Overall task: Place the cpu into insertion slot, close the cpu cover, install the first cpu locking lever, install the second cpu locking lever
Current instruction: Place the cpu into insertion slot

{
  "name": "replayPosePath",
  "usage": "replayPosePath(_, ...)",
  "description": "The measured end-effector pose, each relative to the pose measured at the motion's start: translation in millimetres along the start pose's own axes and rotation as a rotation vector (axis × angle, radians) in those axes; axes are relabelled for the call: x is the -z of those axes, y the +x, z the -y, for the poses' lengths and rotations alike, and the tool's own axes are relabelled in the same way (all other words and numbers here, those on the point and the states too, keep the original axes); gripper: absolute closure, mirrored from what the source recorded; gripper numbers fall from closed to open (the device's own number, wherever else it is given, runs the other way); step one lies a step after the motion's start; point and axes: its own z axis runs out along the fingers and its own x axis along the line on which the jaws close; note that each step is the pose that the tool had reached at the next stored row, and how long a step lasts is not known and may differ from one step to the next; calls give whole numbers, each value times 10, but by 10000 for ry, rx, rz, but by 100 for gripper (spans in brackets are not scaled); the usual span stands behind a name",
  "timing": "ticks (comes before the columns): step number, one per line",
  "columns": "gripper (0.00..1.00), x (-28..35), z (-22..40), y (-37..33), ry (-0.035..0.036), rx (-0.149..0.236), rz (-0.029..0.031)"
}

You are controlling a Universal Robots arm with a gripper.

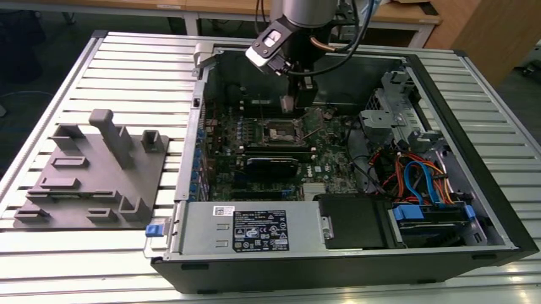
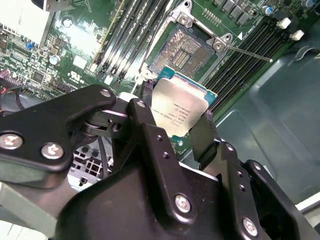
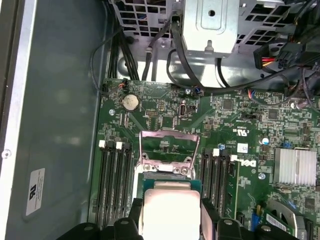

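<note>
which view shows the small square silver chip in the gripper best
The second wrist view: the small flat square silver-grey cpu sits mid-frame, its top and green edge plain, pinched in the black gripper. The first wrist view shows the cpu glared pale. In the exterior view it is too small to make out.

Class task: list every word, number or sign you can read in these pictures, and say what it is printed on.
Green motherboard: "DELL".
Silver-grey square cpu in the black gripper: printed lines, blurred.
Black label on the grey metal box: too small.
White sticker on the grey case wall: too small.
</note>
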Motion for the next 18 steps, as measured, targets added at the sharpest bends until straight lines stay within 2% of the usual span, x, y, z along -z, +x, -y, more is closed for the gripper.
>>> replayPosePath(6,46,-107,5,30,-1,-43,3)
replayPosePath(11,46,-195,66,33,-12,-43,5)
replayPosePath(18,46,-322,94,32,-24,-65,6)
